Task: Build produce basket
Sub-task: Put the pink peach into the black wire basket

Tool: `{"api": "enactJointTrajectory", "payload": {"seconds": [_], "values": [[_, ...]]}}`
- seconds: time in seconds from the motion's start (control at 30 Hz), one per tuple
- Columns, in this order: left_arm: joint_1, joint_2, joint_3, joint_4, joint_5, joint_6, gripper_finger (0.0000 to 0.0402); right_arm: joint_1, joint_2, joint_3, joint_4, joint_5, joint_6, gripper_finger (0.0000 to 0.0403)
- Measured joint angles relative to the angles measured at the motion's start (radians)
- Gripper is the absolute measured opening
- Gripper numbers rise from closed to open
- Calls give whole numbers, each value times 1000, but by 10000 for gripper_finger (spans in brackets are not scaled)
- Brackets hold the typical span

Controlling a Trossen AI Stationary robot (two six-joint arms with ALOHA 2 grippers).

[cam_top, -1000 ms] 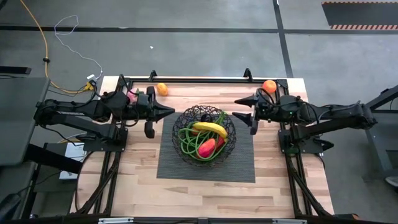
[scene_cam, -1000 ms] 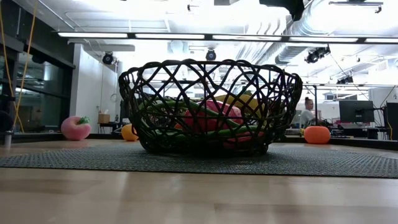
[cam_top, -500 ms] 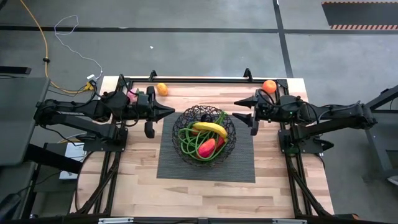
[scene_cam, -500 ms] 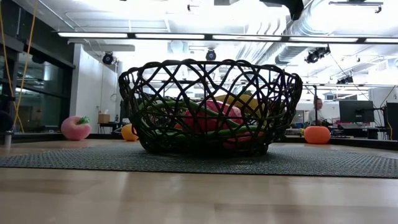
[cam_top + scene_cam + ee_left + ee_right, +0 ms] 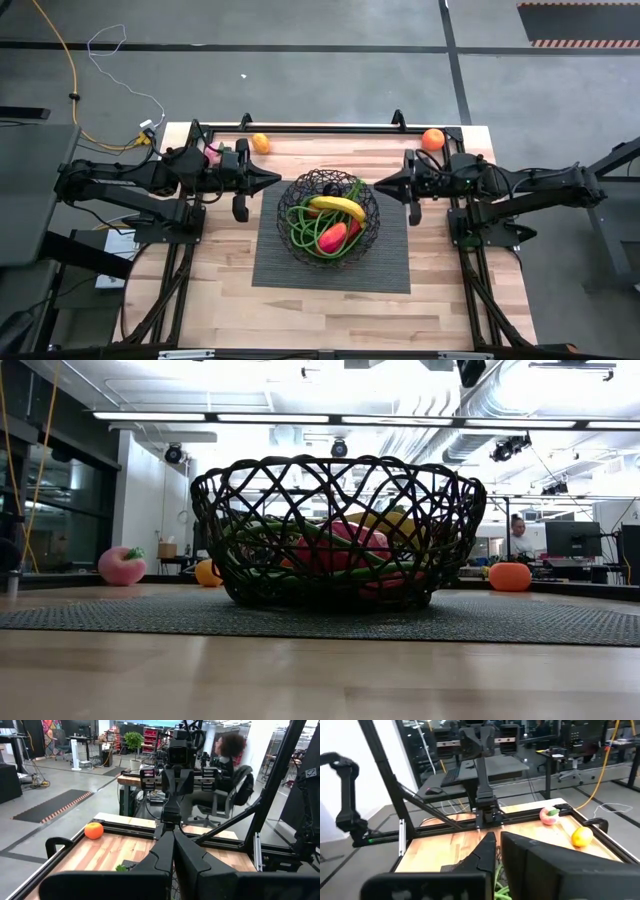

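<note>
While sitting at frame centre of the high view, basket [image 5: 329, 213] rests on dark ribbed mat [image 5: 331, 246], on wooden desk [image 5: 220, 290]. Holds banana [image 5: 337, 205] across the middle, red pepper [image 5: 333, 236] just below it, green beans [image 5: 303, 232] curling along the left and lower inside. Seen level in the low view as a black wire bowl [image 5: 338, 530] with red and green showing through the mesh.

Outside the basket: one orange [image 5: 260, 143] upper left of it near the desk's far edge, another orange [image 5: 432, 138] upper right by the far corner, pink peach [image 5: 212, 155] at left, partly hidden behind the left arm. Low view puts peach [image 5: 121, 565] at far left, small orange [image 5: 207, 572] just left of the basket, bigger orange [image 5: 510, 576] at right.

Left hand [image 5: 276, 179] just left of the basket rim, fingers pressed together, holding nothing. Right hand [image 5: 379, 185] just right of the rim, fingers closed to a point, also holding nothing. Both pointed inward at the basket, facing each other.

Person seated in the room behind, in left wrist view [image 5: 231, 760].
</note>
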Motion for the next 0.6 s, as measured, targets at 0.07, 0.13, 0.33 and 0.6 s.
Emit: {"api": "enactJointTrajectory", "payload": {"seconds": [0.07, 0.13, 0.33, 0.6], "values": [[0, 0, 0, 0, 0, 0, 0, 0, 0, 0, -1, -5, -10, 4], [0, 0, 0, 0, 0, 0, 0, 0, 0, 0, -1, -6, -10, 5], [0, 0, 0, 0, -13, 21, 3, 0, 0, 0, -2, -12, -17, 1], [0, 0, 0, -36, -135, 31, 90, 0, 0, 0, -30, -16, -18, 0]]}}
